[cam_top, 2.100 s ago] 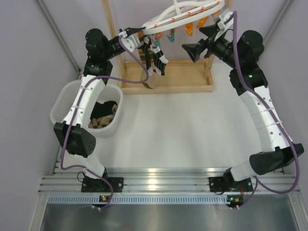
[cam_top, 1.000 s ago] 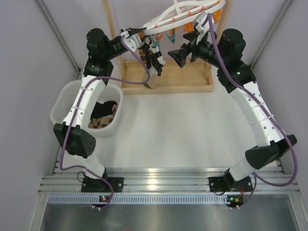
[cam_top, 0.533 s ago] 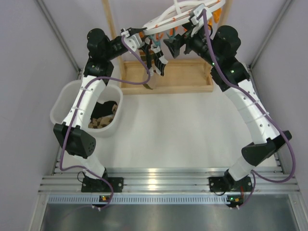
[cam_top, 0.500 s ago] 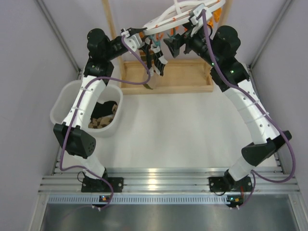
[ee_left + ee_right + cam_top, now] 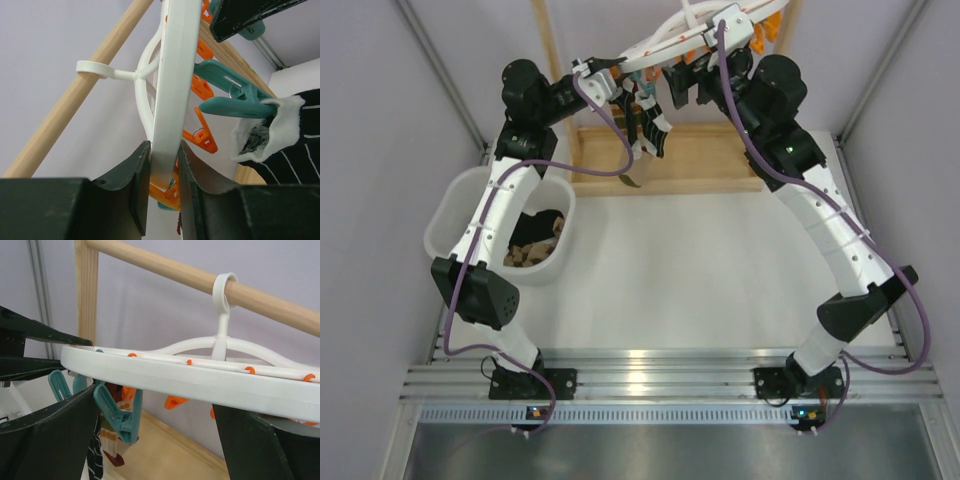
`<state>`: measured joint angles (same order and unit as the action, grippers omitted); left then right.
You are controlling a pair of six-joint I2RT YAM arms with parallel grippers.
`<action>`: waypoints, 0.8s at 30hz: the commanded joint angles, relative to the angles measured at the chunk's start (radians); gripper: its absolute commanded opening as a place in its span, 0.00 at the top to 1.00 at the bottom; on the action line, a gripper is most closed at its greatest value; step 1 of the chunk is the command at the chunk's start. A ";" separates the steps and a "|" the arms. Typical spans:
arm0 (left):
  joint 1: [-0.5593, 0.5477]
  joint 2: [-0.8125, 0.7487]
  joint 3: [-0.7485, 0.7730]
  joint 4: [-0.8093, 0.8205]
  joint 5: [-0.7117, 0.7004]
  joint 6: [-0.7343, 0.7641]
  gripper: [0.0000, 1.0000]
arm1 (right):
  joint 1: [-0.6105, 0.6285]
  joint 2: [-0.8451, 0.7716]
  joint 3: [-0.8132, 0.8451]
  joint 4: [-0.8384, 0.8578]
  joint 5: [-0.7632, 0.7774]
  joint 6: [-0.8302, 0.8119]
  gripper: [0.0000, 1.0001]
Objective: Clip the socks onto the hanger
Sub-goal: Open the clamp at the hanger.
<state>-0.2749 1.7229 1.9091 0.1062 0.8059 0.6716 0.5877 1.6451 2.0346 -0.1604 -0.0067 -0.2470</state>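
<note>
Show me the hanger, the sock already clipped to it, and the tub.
hanger [image 5: 200, 382], right wrist view, on its white outer rim.
sock [image 5: 297, 157], left wrist view, on its black striped body.
tub [image 5: 433, 232], top external view, on its left rim.

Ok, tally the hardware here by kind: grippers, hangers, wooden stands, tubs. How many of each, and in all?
grippers: 2 (left gripper, right gripper)
hanger: 1
wooden stand: 1
tub: 1
total: 5
</note>
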 commanded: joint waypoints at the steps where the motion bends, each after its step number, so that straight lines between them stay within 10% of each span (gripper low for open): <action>1: -0.017 -0.042 0.013 0.038 0.024 -0.007 0.94 | 0.027 -0.024 -0.017 0.143 0.043 -0.031 0.09; 24: -0.020 -0.063 -0.025 0.038 0.016 0.003 0.93 | 0.032 -0.054 -0.053 0.165 0.042 0.143 0.71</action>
<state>-0.2783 1.7100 1.8942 0.1131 0.7868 0.6666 0.6125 1.6344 1.9678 -0.0307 0.0330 -0.1593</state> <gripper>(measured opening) 0.304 0.377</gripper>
